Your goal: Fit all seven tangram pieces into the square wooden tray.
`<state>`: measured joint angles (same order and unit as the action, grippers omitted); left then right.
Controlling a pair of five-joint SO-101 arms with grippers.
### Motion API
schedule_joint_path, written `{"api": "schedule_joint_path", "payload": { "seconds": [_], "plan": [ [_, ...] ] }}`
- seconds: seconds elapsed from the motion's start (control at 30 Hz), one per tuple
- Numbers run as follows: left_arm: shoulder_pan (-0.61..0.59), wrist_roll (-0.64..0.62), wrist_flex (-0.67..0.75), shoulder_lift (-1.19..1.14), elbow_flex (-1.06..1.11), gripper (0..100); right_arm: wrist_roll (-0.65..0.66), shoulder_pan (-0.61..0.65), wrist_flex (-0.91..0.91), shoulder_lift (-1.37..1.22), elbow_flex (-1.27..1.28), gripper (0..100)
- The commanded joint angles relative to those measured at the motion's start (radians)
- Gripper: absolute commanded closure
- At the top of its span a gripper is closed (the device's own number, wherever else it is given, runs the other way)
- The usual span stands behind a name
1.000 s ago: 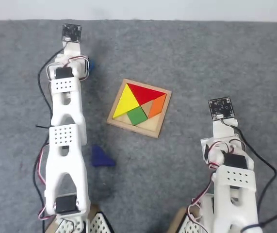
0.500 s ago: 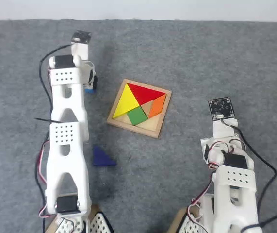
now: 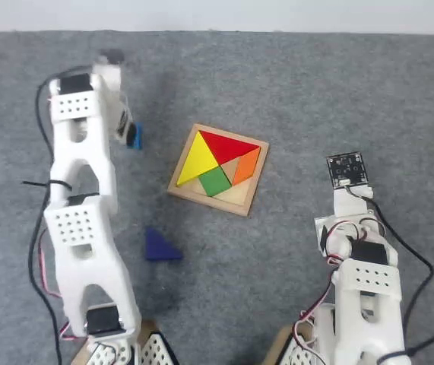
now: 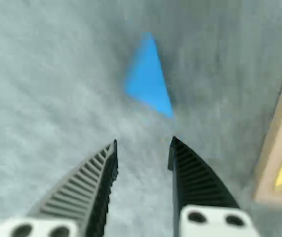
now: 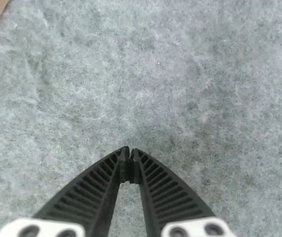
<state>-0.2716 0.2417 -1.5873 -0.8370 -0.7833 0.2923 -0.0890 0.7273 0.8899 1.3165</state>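
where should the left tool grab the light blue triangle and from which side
Take the light blue triangle across its two long edges, near the middle, coming down from above. It seems to lie flat on the carpet, apart from the tray, so only thin edges offer a hold. The open left tool sits just short of it.

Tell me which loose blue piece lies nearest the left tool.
The light blue triangle, just ahead of the open left tool; the dark blue triangle lies farther off.
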Motion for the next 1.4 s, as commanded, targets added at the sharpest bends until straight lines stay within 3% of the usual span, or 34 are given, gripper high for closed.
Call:
{"api": "schedule_joint_path", "payload": {
  "seconds": [0.0,0.1,0.27,0.33,0.57,0.8,1.0,1.17,1.37],
  "plan": [
    [0.003,-0.104,0.295,0.092,0.007,83,0.012,0.005,-0.008,-0.004,-0.029,97.5],
    [0.028,-0.120,0.416,0.017,-0.002,83,0.012,0.005,-0.008,-0.004,-0.029,97.5],
    [0.061,-0.083,0.370,-0.112,-0.015,83,0.012,0.005,-0.008,-0.004,-0.029,97.5],
    [0.061,-0.061,0.295,-0.144,-0.019,83,0.012,0.005,-0.008,-0.004,-0.029,97.5],
    [0.066,0.026,-0.181,-0.181,-0.202,93,0.012,0.005,-0.008,-0.004,-0.029,97.5],
    [0.040,0.044,-0.173,-0.107,-0.050,95,0.012,0.005,-0.008,-0.002,-0.029,97.5],
    [0.021,0.152,-0.166,0.015,0.036,95,0.012,0.004,-0.008,-0.002,-0.029,97.5],
    [-0.032,0.054,-0.167,0.143,0.002,84,0.014,0.004,-0.008,-0.002,-0.029,97.5],
    [-0.057,0.097,-0.167,0.199,0.211,81,0.015,0.005,-0.005,-0.002,-0.029,97.5]
  ]
}}
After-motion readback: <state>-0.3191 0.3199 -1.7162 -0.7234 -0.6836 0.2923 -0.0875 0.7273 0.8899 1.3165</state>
